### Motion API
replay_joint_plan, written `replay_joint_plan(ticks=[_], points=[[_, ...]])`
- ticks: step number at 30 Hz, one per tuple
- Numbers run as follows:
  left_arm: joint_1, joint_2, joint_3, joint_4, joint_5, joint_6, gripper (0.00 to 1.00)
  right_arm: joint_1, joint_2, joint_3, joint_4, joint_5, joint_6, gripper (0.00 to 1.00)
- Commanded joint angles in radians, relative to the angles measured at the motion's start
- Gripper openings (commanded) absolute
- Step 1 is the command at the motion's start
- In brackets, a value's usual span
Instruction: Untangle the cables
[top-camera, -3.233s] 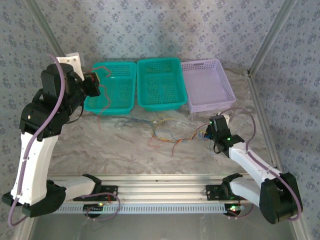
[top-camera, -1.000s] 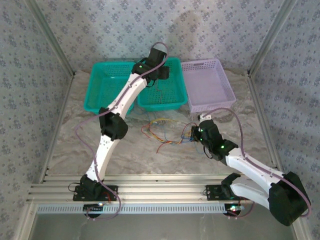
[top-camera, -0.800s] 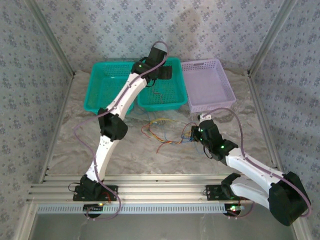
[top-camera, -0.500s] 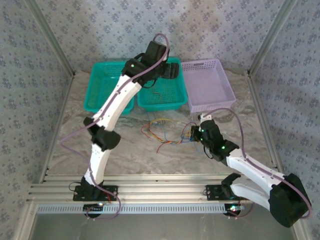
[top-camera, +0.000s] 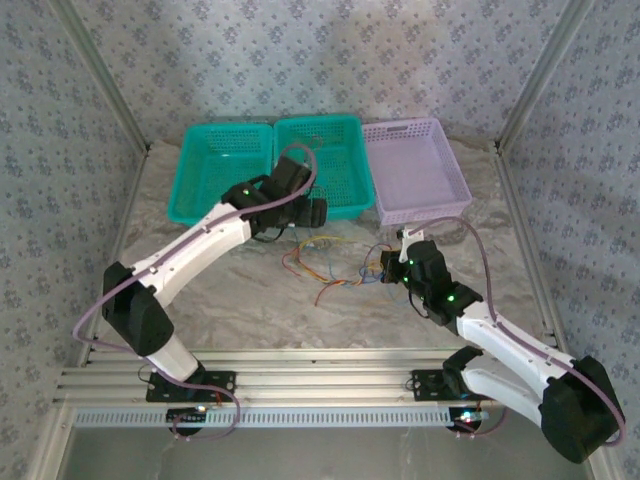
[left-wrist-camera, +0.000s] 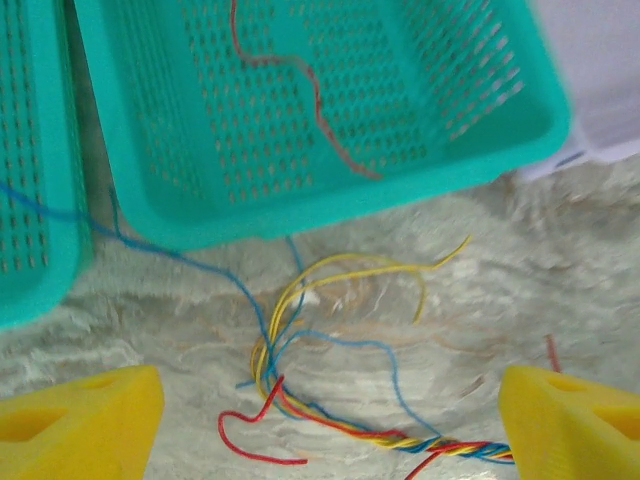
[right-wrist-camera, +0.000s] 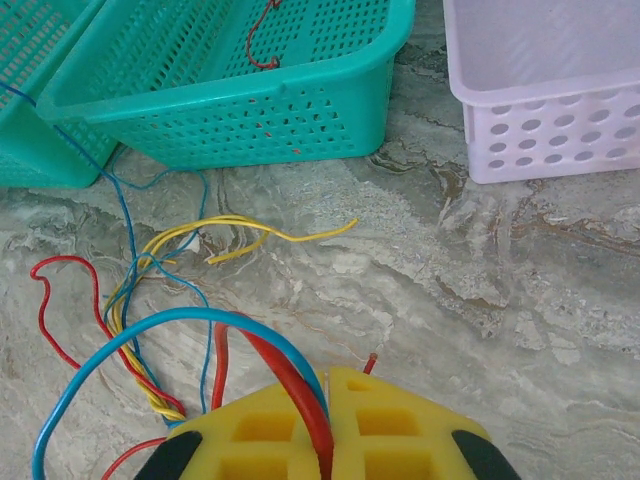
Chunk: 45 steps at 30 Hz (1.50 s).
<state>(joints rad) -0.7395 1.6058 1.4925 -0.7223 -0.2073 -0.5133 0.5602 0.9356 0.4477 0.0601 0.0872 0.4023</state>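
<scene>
Item: cables (top-camera: 325, 265), thin red, yellow and blue wires, loose tangle at centre frame on the marbled counter (top-camera: 250, 315), just below the row of three baskets. Sorted so far, as far as shown: one red cable (left-wrist-camera: 310, 95) lies alone and kinked on the floor of the middle teal basket (left-wrist-camera: 350, 195), apart from the rest. Partly drawn out: a blue strand (left-wrist-camera: 180, 255) runs from the tangle toward the upper left and crosses the wall of the left teal basket (left-wrist-camera: 35, 270); whether its end lies inside cannot be told. Yellow strands (left-wrist-camera: 345, 272) fan out in open loops on the counter just below the middle basket. Unsorted: a tight red-yellow-blue braid (left-wrist-camera: 440, 447) at the lower edge of the left wrist view, with a free red end curling to its left. The lilac basket (right-wrist-camera: 560, 120) stands at upper right. Left claw (left-wrist-camera: 325, 430): released, yellow pads spread wide at the lower corners of its view, holding nothing, poised above the tangle. Right claw (right-wrist-camera: 325, 415): clenched, grasping a red strand (right-wrist-camera: 290, 380) that enters the seam between its pads; a blue loop arches in alongside, and whether it is pinched too cannot be told. Assessment: early stage, one cable separated, the braid and most strands yet to be parted.
</scene>
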Motion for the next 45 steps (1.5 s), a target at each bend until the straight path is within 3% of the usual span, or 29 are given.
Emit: replay_joint_plan(ticks=[1, 10, 19, 27, 31, 45], points=[[0.024, -0.047, -0.074, 0.112, 0.004, -0.089, 0.86, -0.006, -0.009, -0.012, 0.027, -0.018, -0.011, 0.00], [0.075, 0.054, -0.149, 0.189, 0.003, -0.123, 0.81, -0.005, -0.009, -0.015, 0.032, -0.031, -0.008, 0.00], [0.073, 0.180, -0.133, 0.250, 0.040, -0.128, 0.62, -0.003, -0.014, -0.014, 0.028, -0.041, -0.008, 0.00], [0.058, 0.227, -0.140, 0.236, 0.003, -0.111, 0.62, 0.001, -0.011, -0.012, 0.031, -0.044, -0.006, 0.00], [0.048, 0.219, -0.154, 0.245, 0.014, -0.116, 0.56, 0.003, -0.009, -0.010, 0.030, -0.042, -0.008, 0.00], [-0.014, 0.011, -0.305, 0.188, 0.008, -0.119, 0.68, 0.004, -0.001, -0.007, 0.028, -0.036, -0.006, 0.00]])
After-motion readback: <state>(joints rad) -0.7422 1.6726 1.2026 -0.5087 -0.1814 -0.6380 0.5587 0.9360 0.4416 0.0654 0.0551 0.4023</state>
